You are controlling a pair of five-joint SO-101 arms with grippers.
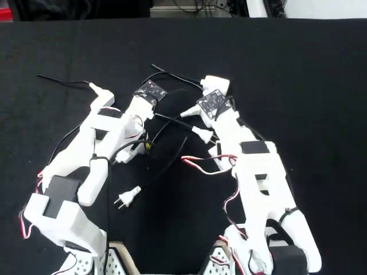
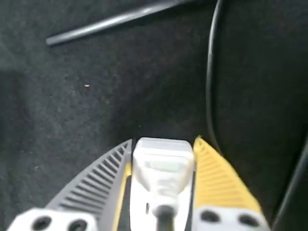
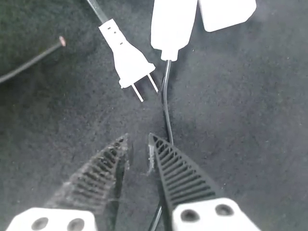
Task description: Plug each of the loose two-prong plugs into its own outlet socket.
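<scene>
One grasp is made: your left gripper [image 2: 161,144] is clamped on a white connector [image 2: 162,166], left of centre. The right gripper [image 3: 137,139] is barely parted and empty, with a two-prong plug [image 3: 127,57] just beyond it. Next, widen it and grasp that plug, prongs toward the outlet socket [image 3: 173,24].

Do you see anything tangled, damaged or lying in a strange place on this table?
Nothing looks damaged or spilled. The black cords cross one another untidily on the cloth between the arms. One two-prong plug lies by itself, apart from the other white connectors farther up the table.
</scene>
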